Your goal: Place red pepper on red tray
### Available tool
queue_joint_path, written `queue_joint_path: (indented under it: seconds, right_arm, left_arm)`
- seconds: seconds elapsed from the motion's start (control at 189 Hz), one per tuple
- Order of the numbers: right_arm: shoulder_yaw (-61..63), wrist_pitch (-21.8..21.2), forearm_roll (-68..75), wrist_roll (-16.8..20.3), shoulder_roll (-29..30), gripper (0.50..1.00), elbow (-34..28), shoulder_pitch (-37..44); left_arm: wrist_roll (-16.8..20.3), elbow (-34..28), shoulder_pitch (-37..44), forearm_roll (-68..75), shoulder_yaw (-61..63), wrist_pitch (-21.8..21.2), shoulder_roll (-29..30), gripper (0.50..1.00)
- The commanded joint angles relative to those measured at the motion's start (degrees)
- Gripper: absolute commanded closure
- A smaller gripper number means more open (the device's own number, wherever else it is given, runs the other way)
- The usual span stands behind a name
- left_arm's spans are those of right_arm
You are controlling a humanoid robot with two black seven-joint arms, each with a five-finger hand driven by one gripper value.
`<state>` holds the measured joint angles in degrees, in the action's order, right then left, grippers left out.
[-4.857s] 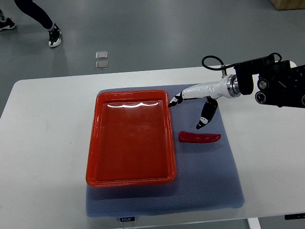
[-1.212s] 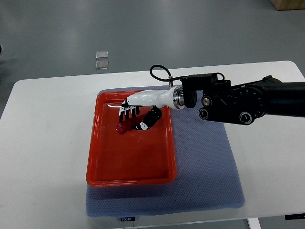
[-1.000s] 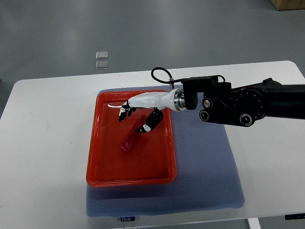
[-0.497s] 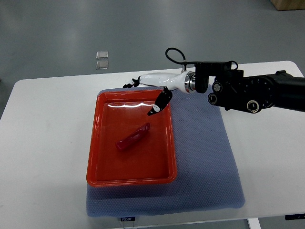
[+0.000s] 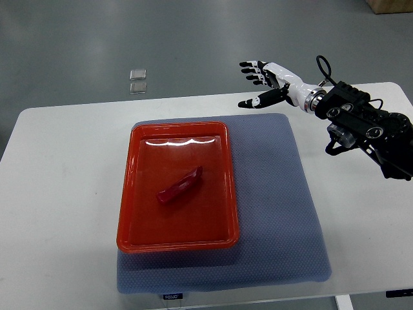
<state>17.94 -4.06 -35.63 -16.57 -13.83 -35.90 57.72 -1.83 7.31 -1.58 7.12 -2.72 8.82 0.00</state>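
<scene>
One red pepper (image 5: pixel 181 187) lies slantwise inside one red tray (image 5: pixel 127 194) on a blue mat (image 5: pixel 277 194) whose near-edge label is unreadable; the right hand (image 5: pixel 266 82), fingers spread and empty, hovers far right.

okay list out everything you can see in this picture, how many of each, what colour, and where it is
red pepper: 1, red, lying at a slant inside the tray, around its middle
red tray: 1, red, on the left part of the mat
mat: 1, blue-grey, spread over the middle of the table under the tray
table: 1, white, filling most of the view
small clear squares: 2, transparent, on the grey floor beyond the table's far edge
box corner: 1, brown, at the top right edge of the view, mostly cut off
right hand: 1, white with black fingertips, fingers spread and holding nothing, above the table's far edge, clear of the tray
right arm: 1, black, coming in from the right edge
</scene>
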Motion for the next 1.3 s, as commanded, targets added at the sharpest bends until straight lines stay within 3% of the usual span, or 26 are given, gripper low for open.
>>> queue_joint_path:
  seconds: [0.0,0.296,0.487,0.693,1.058,1.296]
  right_arm:
    - [5.00,0.28,3.11,0.40,0.39,0.589,0.13,-1.91]
    - [9.57,3.62,26.84,0.40,1.70,0.587,0.39,-2.61]
    - [9.57,9.59,43.35,0.49,2.49,0.587,0.48,-3.58]
    - [11.32,9.77,56.28,0.40,2.49,0.587,0.57,-4.46]
    - [16.77,9.60,57.25,-0.57,4.08,0.587,0.57,-7.01]
    - [18.27,9.51,57.42,-4.34,6.10,0.587,0.57,-10.52]
  left_arm:
    - [-0.01,-0.01,0.00,0.00,0.00,-0.03,0.00,0.500]
    - [-0.01,-0.01,0.00,0.00,0.00,-0.03,0.00,0.500]
    - [-0.01,-0.01,0.00,0.00,0.00,0.06,0.00,0.500]
    - [-0.01,-0.01,0.00,0.00,0.00,0.06,0.00,0.500]
    - [-0.01,-0.01,0.09,0.00,0.00,0.06,0.00,0.500]
    - [-0.01,-0.01,0.35,0.00,0.00,0.06,0.00,0.500]
